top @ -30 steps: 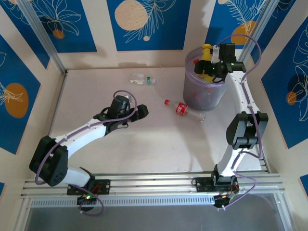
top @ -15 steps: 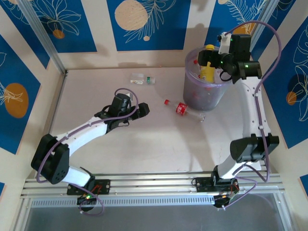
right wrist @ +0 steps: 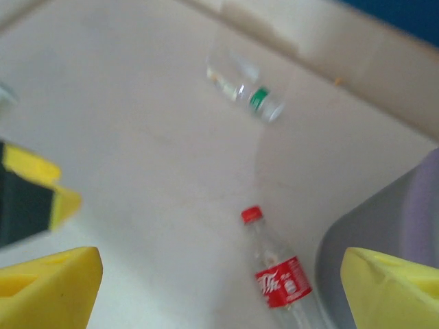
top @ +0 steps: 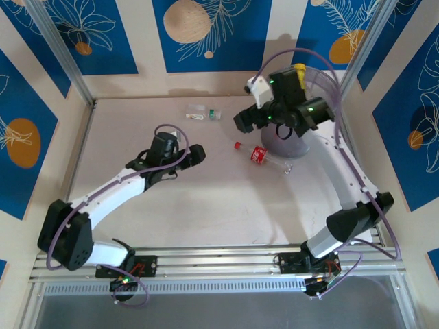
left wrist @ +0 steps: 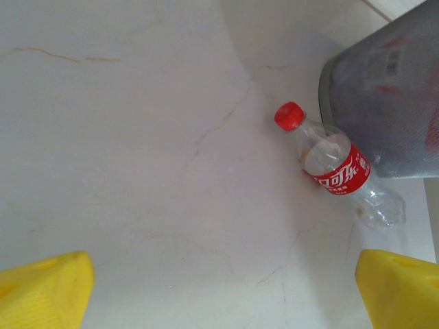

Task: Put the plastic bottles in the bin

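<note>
Currently the red-labelled bottle (top: 261, 155) lies on its side on the table (top: 226, 205), just beside the foot of the bin (top: 293, 146). In the top view its long axis runs diagonally, with the red cap toward the far left and the clear base toward the near right. A clear bottle with a green band (top: 205, 114) lies on its side near the back wall, well apart from it. A yellow bottle top (top: 299, 69) shows at the bin's far rim. The right arm arches over the bin, wrist bent down and leftward. The right gripper (top: 244, 120) hangs beyond the red cap, fingers spread wide and empty. The left arm stretches low across the table. The left gripper (top: 195, 155) points toward the red-labelled bottle, its fingers wide apart and holding nothing.
</note>
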